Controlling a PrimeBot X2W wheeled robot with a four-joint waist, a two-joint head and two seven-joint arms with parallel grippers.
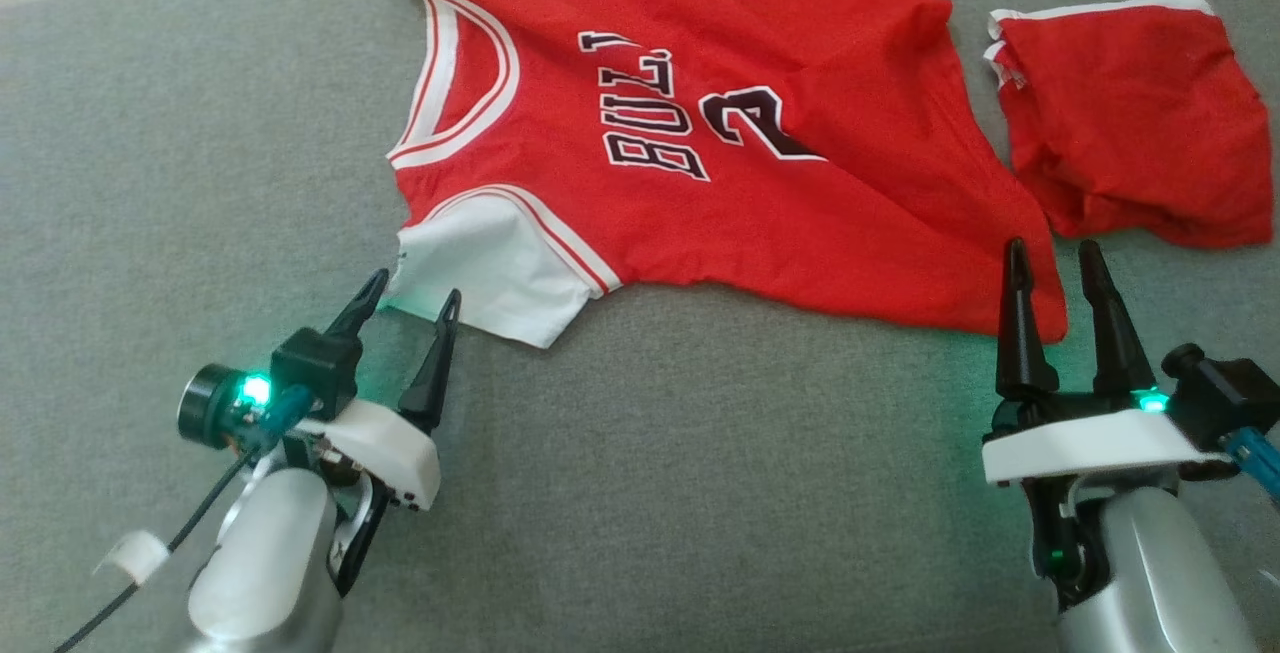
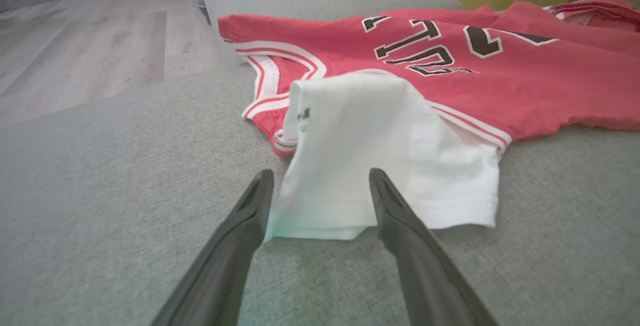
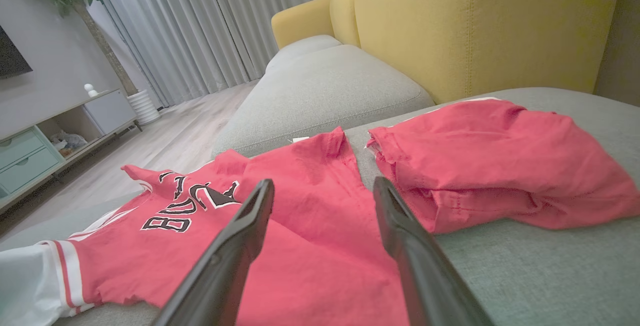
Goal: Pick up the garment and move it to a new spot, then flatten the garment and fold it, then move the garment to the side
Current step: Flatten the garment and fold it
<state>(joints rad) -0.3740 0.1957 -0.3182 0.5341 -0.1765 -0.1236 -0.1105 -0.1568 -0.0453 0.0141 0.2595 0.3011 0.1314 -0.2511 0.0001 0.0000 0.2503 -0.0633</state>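
left tool [image 1: 417, 285] spread at white sleeve [image 1: 490, 278] | right tool [image 1: 1052, 245] spread at jersey [image 1: 700, 203] hem | suggest: pinch both edges low, lift evenly

lt: soft, even | shdws: faint | wrist views: edges warped, near-field soft

The left gripper [image 1: 417, 285], two long dark tapered fingers on a white mount, leans rightward above its silver forearm [image 1: 265, 573], jaws spread wide and empty; the right gripper [image 1: 1052, 245] points straight ahead, equally spread, empty
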